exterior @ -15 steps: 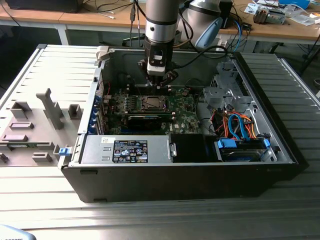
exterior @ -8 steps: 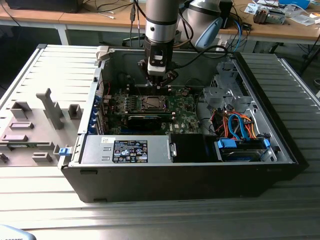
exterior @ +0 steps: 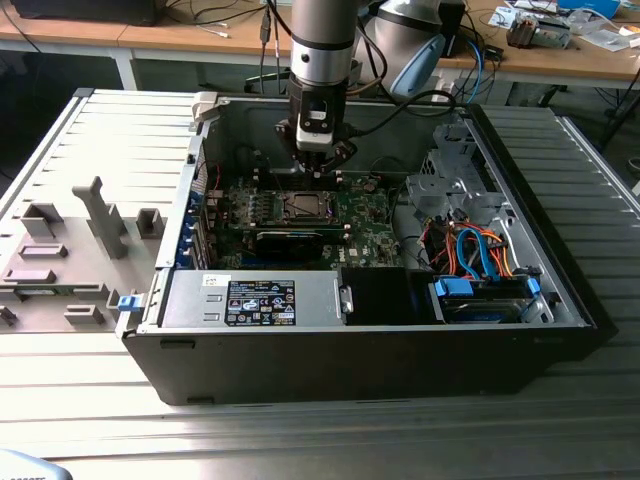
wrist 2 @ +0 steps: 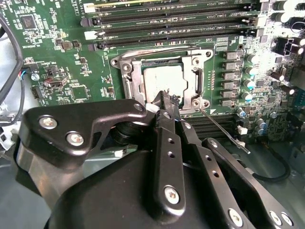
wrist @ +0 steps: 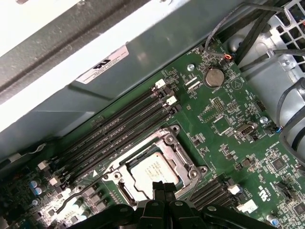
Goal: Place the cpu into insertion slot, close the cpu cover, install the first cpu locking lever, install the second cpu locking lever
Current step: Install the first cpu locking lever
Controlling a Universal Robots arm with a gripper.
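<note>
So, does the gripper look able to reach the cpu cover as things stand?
Probably yes: the gripper hangs right over the cpu cover, with open space between them. The memory slots lie off to both sides, out of its way.

Take the insertion slot (exterior: 290,206) as your mark. The cpu (wrist 2: 163,80) lies in it, with the cpu cover (wrist 2: 132,80) down flat around the chip. The memory slots (wrist: 116,128) run just beside the slot. Your hand (exterior: 318,172) hangs over the slot's edge. In the exterior view, the long card (exterior: 292,241) lies in front of the slot, and the drive cage (exterior: 452,185) stands well off to that view's right.
</note>
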